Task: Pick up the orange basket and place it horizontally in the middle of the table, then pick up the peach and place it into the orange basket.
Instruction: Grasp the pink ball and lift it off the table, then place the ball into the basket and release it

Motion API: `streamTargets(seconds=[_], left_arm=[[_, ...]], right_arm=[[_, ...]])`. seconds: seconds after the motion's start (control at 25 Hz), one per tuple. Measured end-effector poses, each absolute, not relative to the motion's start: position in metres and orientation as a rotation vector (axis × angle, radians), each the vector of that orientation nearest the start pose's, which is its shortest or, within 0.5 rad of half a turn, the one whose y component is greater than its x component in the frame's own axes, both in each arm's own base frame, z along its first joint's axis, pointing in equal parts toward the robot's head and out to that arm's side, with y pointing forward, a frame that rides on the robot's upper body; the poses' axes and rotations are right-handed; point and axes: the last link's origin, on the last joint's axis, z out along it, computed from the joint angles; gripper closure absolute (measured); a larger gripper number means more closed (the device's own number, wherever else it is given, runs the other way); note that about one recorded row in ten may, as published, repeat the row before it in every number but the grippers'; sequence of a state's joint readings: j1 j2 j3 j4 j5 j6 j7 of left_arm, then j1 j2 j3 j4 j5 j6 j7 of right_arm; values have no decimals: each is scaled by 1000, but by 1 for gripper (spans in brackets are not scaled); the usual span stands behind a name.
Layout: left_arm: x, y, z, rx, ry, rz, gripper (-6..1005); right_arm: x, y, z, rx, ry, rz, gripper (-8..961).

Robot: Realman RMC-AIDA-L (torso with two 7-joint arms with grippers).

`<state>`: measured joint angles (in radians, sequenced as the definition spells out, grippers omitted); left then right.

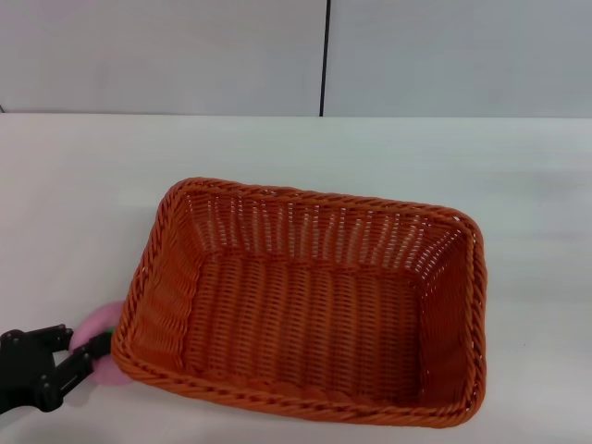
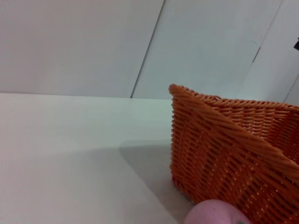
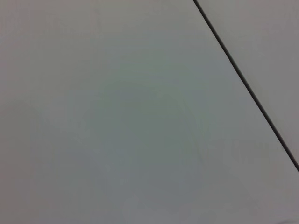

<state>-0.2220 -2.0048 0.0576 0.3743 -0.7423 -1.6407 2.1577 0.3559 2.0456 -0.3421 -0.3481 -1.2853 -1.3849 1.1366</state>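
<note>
The left gripper (image 1: 79, 356) seemingly clasped the peach (image 1: 97, 326) against the orange basket (image 1: 305, 305); right arm unseen.

text: none readable | labels: none | numbers: none | signs: none

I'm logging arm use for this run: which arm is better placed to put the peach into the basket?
The left. The left gripper is already at the peach, beside the orange basket at its left end. The right arm appears in no view, so it is probably parked.
</note>
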Motion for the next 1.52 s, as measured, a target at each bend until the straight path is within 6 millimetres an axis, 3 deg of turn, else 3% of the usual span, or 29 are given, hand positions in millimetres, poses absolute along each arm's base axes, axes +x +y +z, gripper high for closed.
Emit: streamTargets(seconds=[0.32, 0.68, 0.8, 1.04, 1.12, 1.24, 1.52], left_arm=[[-395, 187, 20, -2320, -930, -704, 816], [-399, 190, 46, -2070, -930, -835, 879], [-388, 196, 58, -1963, -876, -976, 898], [-364, 207, 61, -1937, -785, -1167, 945], [-341, 223, 53, -1977, -736, -1309, 947], [-321, 234, 39, -2068, -715, -1389, 951], [-277, 255, -12, -2421, -724, -1393, 928]], right_arm=[[358, 312, 85, -1546, 837, 1178, 493], [360, 310, 86, -1543, 841, 1174, 494], [360, 309, 85, -1542, 843, 1174, 495], [359, 310, 84, -1543, 844, 1176, 495], [359, 310, 83, -1545, 847, 1178, 495], [358, 311, 81, -1552, 845, 1176, 495], [357, 311, 77, -1554, 853, 1178, 495]])
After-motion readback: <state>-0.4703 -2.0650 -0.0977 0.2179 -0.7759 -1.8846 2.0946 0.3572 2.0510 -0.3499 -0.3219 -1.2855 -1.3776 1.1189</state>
